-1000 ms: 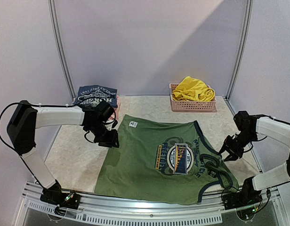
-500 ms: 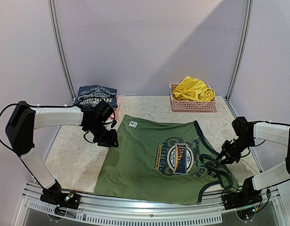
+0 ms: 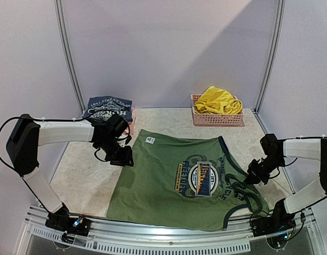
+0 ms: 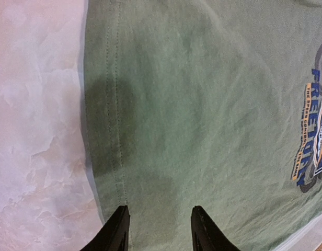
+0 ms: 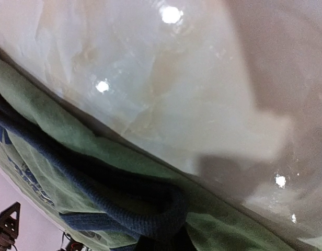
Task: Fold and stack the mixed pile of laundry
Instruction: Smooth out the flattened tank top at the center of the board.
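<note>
Fingers [image 4: 116, 235] of left gripper [image 4: 158, 210] apart, empty, over olive-green sleeveless shirt [image 3: 163, 186] hem; right gripper [image 3: 254, 175] at shirt's dark trim [image 5: 122, 220], closure unclear; thin pinch may slip.

An olive-green sleeveless shirt [image 3: 179, 183] is spread flat, front side up, across the middle of the table [image 3: 84, 180], with its straight hem turned toward the left and its neck and armholes toward the right. A blue-yellow round logo [image 3: 201, 179] is printed on the chest and is seen sideways. A small white label [image 3: 150, 140] is seen at the far left corner. The openings are edged with dark trim [image 3: 243, 194], which is bunched and looped at the near right end, where the cloth is rumpled. Bright yellow shorts [image 3: 217, 100] are heaped, unfolded, in the pink basket [image 3: 216, 119] at the far right.
</note>
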Available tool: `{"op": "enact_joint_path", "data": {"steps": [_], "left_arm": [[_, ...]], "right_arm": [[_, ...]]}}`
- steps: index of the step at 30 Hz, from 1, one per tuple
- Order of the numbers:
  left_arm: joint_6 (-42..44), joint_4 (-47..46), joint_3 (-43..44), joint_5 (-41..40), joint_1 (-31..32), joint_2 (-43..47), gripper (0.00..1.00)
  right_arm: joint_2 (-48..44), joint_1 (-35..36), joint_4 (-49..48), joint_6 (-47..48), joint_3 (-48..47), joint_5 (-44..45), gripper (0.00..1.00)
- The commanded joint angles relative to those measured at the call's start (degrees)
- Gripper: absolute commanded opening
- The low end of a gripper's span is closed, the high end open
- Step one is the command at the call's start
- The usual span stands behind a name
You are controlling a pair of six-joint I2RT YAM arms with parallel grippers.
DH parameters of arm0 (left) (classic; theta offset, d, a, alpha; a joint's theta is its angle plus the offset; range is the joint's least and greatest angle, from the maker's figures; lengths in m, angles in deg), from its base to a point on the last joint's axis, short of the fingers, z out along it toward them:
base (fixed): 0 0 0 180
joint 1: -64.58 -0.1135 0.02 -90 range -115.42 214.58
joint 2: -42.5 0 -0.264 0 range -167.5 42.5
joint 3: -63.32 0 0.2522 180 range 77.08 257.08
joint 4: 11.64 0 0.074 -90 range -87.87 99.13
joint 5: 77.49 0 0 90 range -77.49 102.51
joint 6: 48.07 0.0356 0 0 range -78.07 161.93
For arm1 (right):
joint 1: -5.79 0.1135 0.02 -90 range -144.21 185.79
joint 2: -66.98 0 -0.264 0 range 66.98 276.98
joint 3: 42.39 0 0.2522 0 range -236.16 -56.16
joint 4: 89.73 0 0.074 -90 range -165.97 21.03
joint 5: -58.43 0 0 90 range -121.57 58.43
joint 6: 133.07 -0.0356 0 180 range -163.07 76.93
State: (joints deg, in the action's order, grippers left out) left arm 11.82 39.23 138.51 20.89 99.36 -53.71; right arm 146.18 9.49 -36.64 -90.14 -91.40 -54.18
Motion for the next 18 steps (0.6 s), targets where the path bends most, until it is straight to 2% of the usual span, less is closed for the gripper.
{"op": "enact_joint_path", "data": {"steps": [1,9,18], "left_arm": [[-0.2,-0.3,0.1,-0.4,0.7,0.7,0.40],[-0.4,-0.8,0.7,-0.3,0.7,-0.2,0.40],[-0.1,-0.8,1.7,-0.4,0.8,-0.9,0.40]], "right_arm": [[0.6,-0.9,4.3,2.7,-5.6,3.1,0.02],[2.8,-1.0,18.4,9.8,-20.0,13.6,0.00],[9.0,-1.1,27.1,17.6,-32.7,27.5,0.00]]}}
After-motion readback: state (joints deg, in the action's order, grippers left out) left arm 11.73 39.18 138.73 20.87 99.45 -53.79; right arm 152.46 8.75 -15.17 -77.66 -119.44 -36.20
